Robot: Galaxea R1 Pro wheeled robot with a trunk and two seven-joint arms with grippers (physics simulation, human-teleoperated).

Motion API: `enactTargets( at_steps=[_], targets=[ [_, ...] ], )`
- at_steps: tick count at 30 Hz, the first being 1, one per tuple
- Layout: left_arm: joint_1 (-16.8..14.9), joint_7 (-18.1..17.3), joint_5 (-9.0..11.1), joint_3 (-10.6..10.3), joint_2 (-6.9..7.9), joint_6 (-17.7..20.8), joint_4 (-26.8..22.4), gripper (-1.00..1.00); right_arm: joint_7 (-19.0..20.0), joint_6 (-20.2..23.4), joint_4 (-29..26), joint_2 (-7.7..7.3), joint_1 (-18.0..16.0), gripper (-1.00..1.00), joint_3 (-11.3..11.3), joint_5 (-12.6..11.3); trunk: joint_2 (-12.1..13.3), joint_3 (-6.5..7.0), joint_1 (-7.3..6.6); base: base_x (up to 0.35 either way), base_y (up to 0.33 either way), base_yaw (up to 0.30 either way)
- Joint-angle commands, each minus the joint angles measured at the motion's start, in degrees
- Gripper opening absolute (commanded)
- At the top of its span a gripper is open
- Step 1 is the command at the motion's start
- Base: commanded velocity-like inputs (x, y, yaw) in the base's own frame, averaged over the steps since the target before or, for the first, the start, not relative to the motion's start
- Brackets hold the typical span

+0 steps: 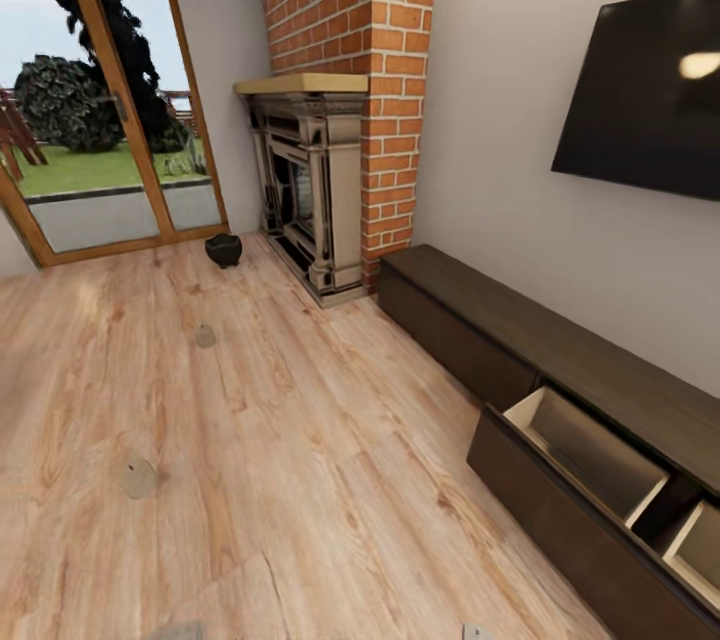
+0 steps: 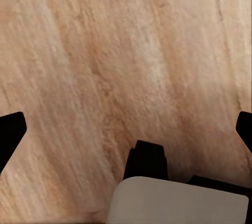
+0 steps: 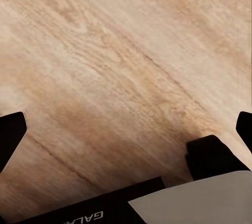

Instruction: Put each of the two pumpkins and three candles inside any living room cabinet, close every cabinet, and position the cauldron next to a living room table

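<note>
Both my hands gape empty over floor; I should roll toward the cauldron (image 1: pixel 223 249), upper left, squarely.

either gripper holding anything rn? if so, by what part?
Nothing held. Left gripper and right gripper are both open over bare floor, nothing between the fingers.

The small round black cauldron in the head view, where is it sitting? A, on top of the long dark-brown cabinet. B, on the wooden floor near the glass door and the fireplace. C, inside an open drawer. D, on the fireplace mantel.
B: the small round black cauldron rests on the wooden floor, between the glass door and the fireplace.
</note>
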Motion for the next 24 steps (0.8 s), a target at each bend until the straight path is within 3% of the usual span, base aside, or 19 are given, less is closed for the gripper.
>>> enactTargets(
  at_steps=[1,5,14,24],
  targets=[
    [0.00,0.00,0.00,0.28,0.00,0.00,0.00,1.00,0.00,0.01,0.00,0.00,0.00,1.00,0.02,0.00,0.00,-0.04,0.00,0.048,0.000,0.280],
    [0.00,0.00,0.00,1.55,-0.03,-0.07,0.00,1.00,0.00,0.00,0.00,0.00,0.00,1.00,0.04,-0.01,0.00,-0.19,0.00,0.189,0.095,0.280],
    [0.00,0.00,0.00,1.79,-0.04,-0.09,0.00,1.00,0.00,-0.49,-0.09,0.00,0.00,1.00,0.09,-0.05,0.00,-0.53,0.00,0.259,0.160,0.270],
    [0.00,0.00,-0.09,1.76,-0.11,-0.10,0.01,1.00,0.00,-1.11,-0.09,0.00,0.00,1.00,0.17,-0.09,0.00,-0.57,0.00,0.266,0.169,0.033]
  ],
)
